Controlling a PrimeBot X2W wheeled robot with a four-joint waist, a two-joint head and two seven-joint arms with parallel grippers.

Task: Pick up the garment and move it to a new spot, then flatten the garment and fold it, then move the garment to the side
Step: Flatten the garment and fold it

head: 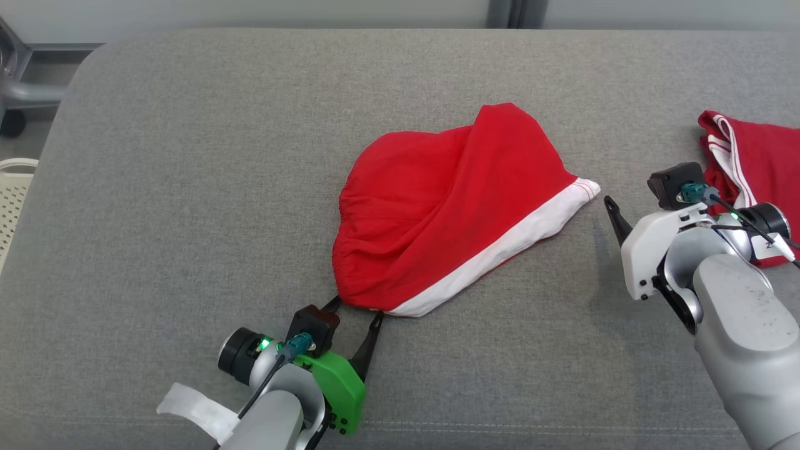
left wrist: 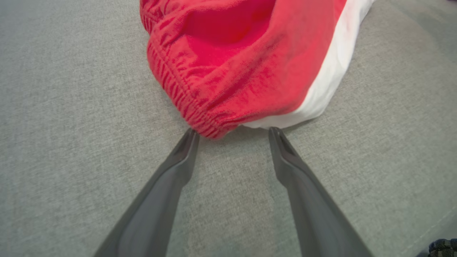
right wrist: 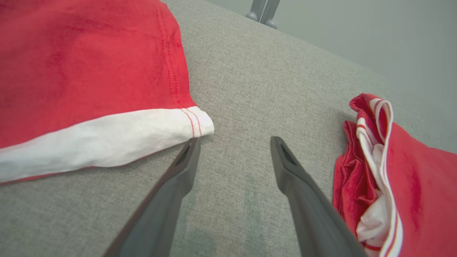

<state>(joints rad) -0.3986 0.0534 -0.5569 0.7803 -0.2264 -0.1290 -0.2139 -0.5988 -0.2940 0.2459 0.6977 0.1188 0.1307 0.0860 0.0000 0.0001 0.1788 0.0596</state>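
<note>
1. I see the red garment (head: pixel 450 212) lying crumpled mid-bench (head: pixel 187 156).
2. My left claw (head: pixel 356 308) is spread wide, tips at the garment's gathered near edge, gripping nothing.
3. My right claw (right wrist: pixel 234 141) is spread wide and empty, just beside the white band's corner.
4. A second red cloth (head: pixel 756 156) lies at the right edge.

- grey fabric surface (head: pixel 187 187) spreading across the whole view
- bunched red cloth with white stripes (head: pixel 756 156) lying on it at the right
- white perforated basket (head: pixel 12 200) sitting off the left edge
- grey wheeled frame (head: pixel 19 94) standing upper left
- grey posts (head: pixel 515 12) rising behind the far edge
</note>
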